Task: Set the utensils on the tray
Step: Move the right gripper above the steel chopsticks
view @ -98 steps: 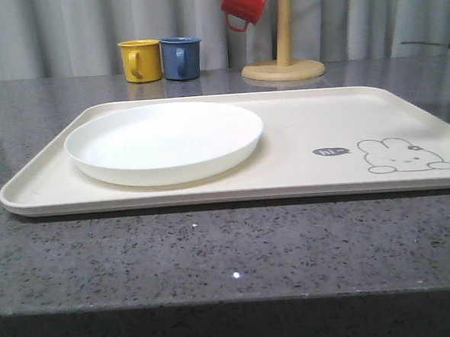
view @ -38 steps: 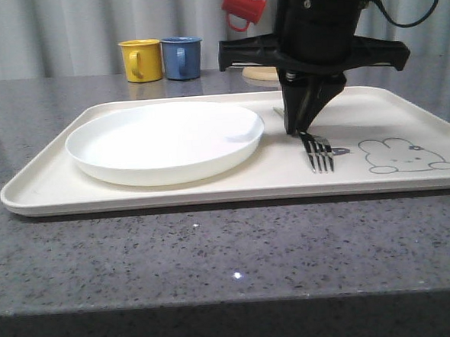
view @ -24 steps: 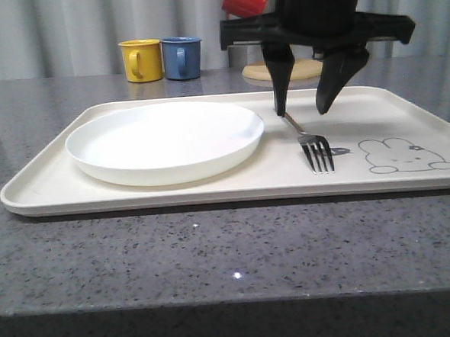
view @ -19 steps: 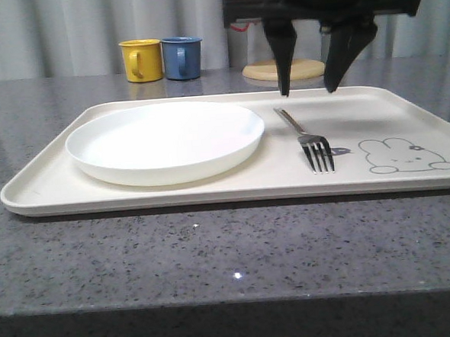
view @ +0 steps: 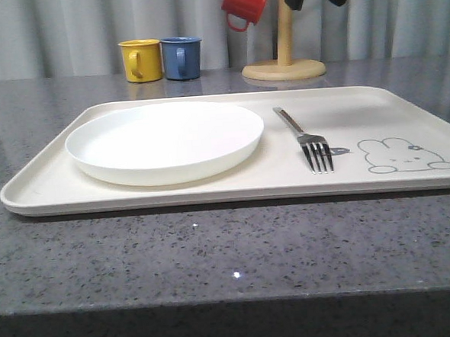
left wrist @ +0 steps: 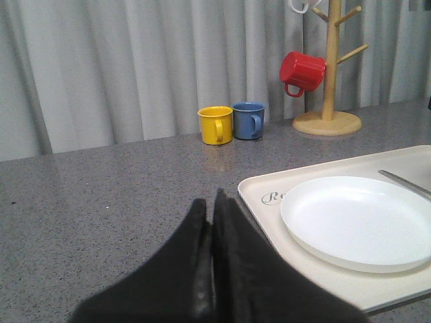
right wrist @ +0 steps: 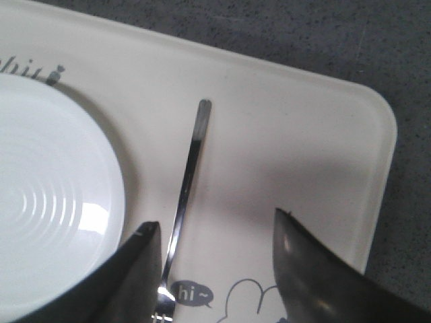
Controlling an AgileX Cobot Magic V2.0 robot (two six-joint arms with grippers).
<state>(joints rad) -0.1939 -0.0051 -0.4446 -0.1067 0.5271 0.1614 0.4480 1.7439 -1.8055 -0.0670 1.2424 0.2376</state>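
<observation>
Fork (view: 307, 137) lies on the tray (view: 405, 108) by its "hi~" bubble (right wrist: 189, 294), under the right gripper's (right wrist: 217, 269) wide-spread fingers.

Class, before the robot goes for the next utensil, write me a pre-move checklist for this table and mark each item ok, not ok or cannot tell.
1. Fork lies flat on the tray, released: ok.
2. Plate sits on the tray, apart from the fork: ok.
3. Right pincer is open, empty and lifted above the fork: ok.
4. Left pincer is shut and holds nothing, over the bare counter beside the tray: ok.
5. Free tray space between the fork and the rabbit drawing for another utensil: ok, though narrow.
6. Where the spoon and chopsticks are: cannot tell.
</observation>
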